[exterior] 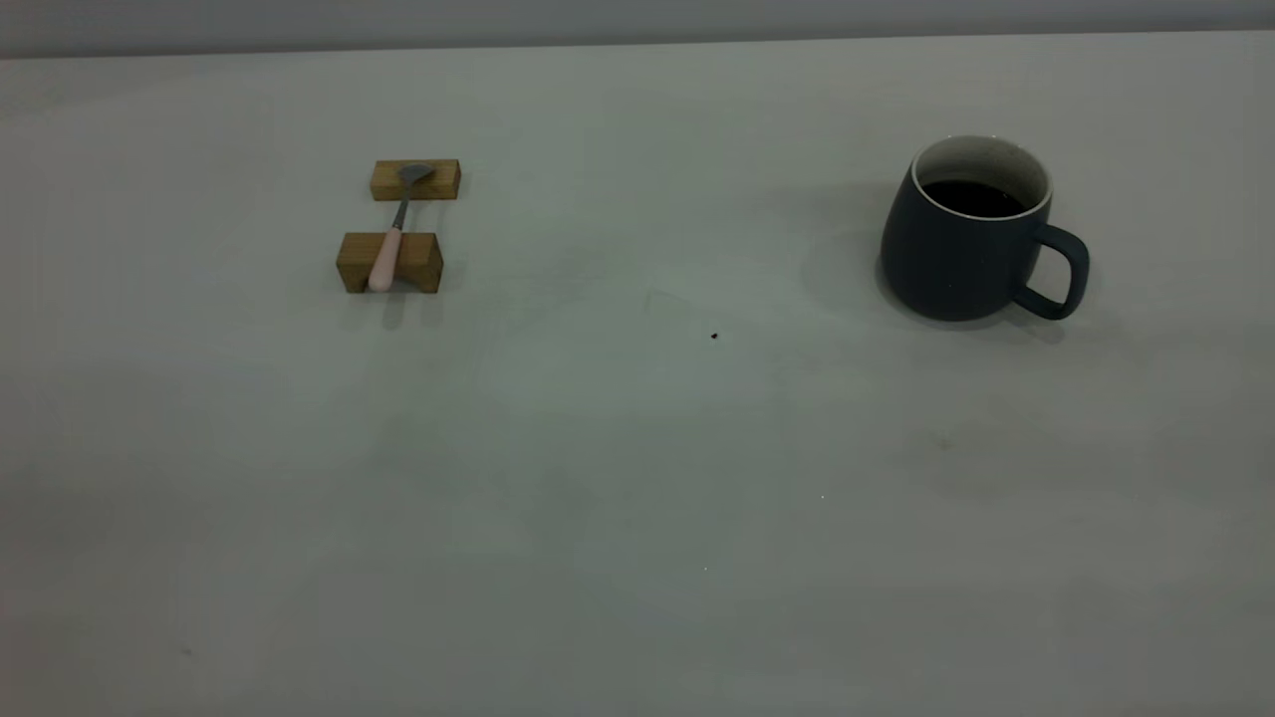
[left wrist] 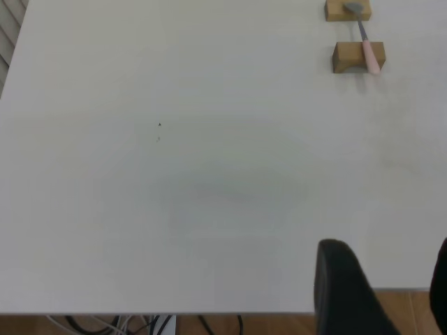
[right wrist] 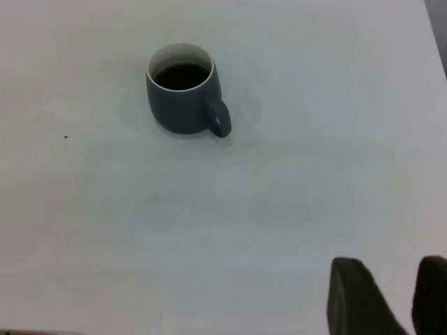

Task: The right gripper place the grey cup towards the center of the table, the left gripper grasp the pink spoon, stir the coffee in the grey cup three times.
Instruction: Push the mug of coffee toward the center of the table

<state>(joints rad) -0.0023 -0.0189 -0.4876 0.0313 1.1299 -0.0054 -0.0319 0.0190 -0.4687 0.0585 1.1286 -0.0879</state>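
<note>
The table (exterior: pixel 637 478) is a wide pale surface with a tiny dark speck (exterior: pixel 714 336) near its middle. The grey cup (exterior: pixel 961 244) stands upright on the right side, toward the far part, its handle pointing right, well away from the centre. Dark coffee (exterior: pixel 971 197) lies flat inside it, below the white rim. On the left side sit two brown wooden blocks (exterior: pixel 389 262), one nearer and one farther. The pink spoon (exterior: pixel 396 229) lies across them, its pink handle on the near block and its metal bowl on the far one. The left end effector (left wrist: pixel 380 289) hangs over the table's edge, well away from the spoon, its fingers apart and holding nothing. The right end effector (right wrist: pixel 391 296) likewise sits open and empty, well apart from the cup.
</note>
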